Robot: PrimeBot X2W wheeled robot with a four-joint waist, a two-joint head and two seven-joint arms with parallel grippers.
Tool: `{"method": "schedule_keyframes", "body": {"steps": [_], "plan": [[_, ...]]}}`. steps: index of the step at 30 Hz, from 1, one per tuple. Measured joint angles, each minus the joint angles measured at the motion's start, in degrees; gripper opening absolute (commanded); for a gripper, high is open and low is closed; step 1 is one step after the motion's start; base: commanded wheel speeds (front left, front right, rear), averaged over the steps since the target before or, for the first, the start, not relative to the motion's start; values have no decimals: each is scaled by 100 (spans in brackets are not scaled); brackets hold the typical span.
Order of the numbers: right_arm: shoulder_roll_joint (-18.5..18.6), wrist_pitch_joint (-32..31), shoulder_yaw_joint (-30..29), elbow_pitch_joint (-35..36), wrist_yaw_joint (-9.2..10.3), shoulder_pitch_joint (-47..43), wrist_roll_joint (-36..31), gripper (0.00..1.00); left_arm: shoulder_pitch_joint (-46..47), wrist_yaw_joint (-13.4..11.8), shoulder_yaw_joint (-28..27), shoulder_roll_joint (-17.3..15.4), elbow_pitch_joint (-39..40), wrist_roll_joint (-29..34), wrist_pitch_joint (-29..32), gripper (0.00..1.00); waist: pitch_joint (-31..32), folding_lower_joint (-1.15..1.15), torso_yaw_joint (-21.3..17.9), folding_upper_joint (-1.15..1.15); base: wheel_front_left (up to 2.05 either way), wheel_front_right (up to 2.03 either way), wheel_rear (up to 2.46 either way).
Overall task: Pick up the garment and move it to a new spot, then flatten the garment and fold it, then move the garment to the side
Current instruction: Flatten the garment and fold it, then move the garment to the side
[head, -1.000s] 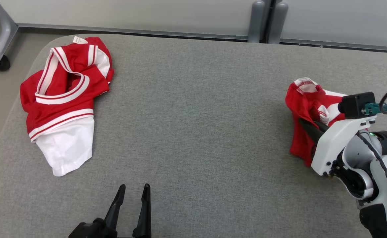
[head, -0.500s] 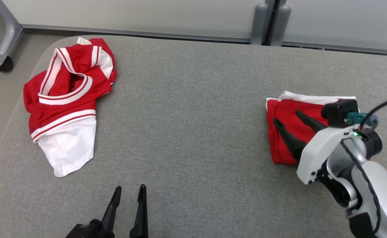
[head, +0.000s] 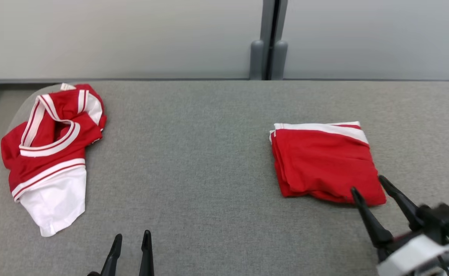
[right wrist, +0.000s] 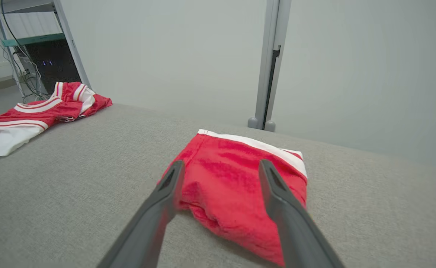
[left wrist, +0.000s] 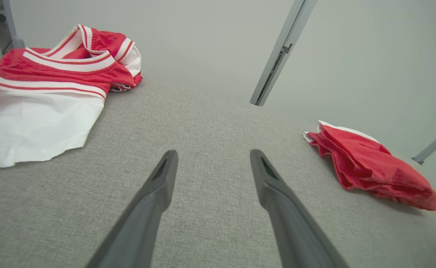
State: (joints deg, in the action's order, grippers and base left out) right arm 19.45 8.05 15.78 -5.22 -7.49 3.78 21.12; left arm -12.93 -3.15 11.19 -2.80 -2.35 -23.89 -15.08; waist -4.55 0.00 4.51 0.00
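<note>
Right hand (head: 367,184) sits at about 4 o'clock in the head view. Its two long dark fingers are spread apart and hold nothing, with the tips at the near edge of the folded garment (head: 324,165). They do not touch the cloth. That garment lies flat on the counter (head: 194,153) at 3 o'clock. It is a roughly square red packet of soft cloth, with stacked layers showing along its left edge and a white band along its far edge.

Left hand (head: 132,234) is at 6 o'clock, its fingers also apart and empty, over bare counter.

At 9 o'clock a crumpled garment (head: 48,153) lies in a loose heap. It is red with white stripes and banded trim, and a plain white panel spreads at its near end. A small white tag (head: 66,86) sticks out at its far edge, and any writing on it is too small to read.

Grey woven fabric with a fine, even texture covers the counter, which has a rounded corner at the far left. At 12 o'clock a grey post (head: 268,57) stands between pale, smooth wall panels.
</note>
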Motion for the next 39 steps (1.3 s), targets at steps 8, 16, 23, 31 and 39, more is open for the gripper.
{"method": "schedule_keyframes", "body": {"steps": [8,16,23,31,39], "plan": [[-553,669,-1249,-499,0,-951,-1094,100,-265,114,-322,0,96,171,-1,100,451,0,-158,0,0,0,0],[-1147,693,-1929,-308,0,-1429,-1428,100,-393,293,-493,0,64,381,-1,100,579,0,-127,0,0,0,0],[-1184,693,-1903,-372,0,-1233,-1188,100,-391,312,-485,1,56,414,-1,100,499,0,-144,0,0,0,0],[-527,-455,-1386,-867,0,105,8,100,-50,366,-289,2,58,422,-1,100,110,0,-72,0,0,0,0],[-247,-1974,-1193,-1693,0,1357,945,100,357,357,-56,-1,-12,353,-1,100,-433,0,204,0,0,0,0]]}}
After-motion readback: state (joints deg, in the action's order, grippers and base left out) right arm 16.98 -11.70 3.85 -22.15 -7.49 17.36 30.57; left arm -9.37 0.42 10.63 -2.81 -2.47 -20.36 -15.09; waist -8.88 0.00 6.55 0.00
